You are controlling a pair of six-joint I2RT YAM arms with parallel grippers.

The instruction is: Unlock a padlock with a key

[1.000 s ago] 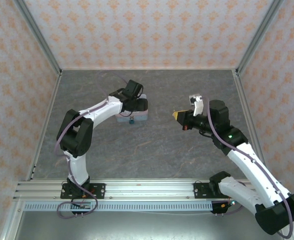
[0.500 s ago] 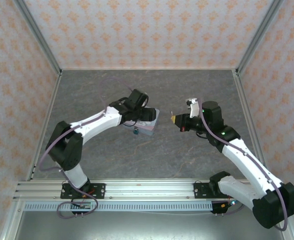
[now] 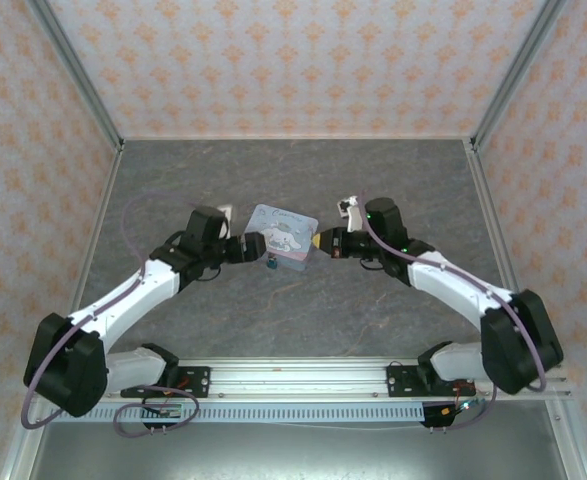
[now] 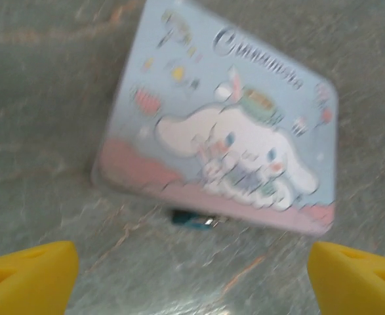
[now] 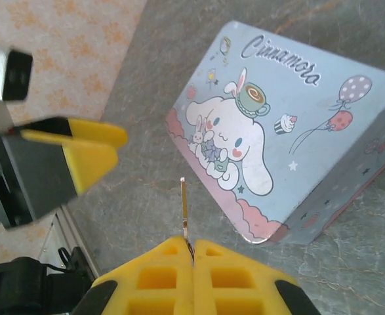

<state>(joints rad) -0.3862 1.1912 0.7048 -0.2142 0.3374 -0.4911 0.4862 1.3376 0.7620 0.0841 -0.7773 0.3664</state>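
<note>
The tin (image 4: 179,111) is let go by the left gripper (image 4: 192,282), now spread wide; the key (image 5: 183,207) (pinched by the right gripper (image 5: 192,252)) is brought nearer the padlock (image 4: 193,220) for insertion.

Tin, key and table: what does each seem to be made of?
Tin: probably thin sheet metal with a glossy pastel print; rounded pressed corners, soft sheen. Key: likely metal, pale brassy; a thin straight blade catching light. Table: grey marble-look surface, maybe laminate; veined, fairly matte.
</note>
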